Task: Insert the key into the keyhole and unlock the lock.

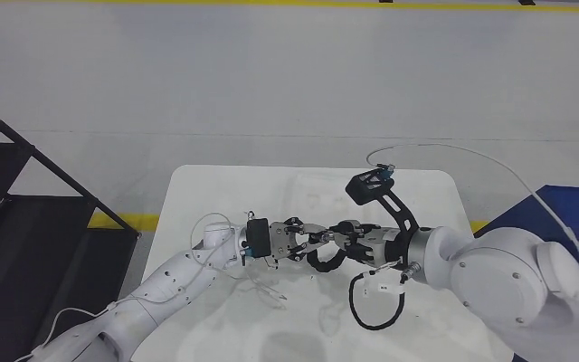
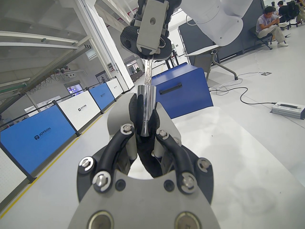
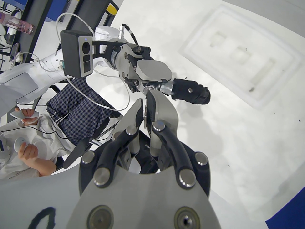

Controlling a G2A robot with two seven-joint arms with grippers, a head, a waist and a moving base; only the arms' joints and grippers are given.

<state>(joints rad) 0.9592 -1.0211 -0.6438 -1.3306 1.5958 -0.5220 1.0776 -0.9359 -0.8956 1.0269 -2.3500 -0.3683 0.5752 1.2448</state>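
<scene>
Above the table, I have my left end effector clamped on the lock, a shiny cylinder with a black body, and my right end effector pinching the key. The silvery blade's tip meets the cylinder's end, so I judge that pushing it home and turning are left to do.

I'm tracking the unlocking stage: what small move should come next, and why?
Probably the right tool should push the key straight on into the lock: most of the blade is bare between that tool and the lock's end, which the left tool grips in line with it.
</scene>
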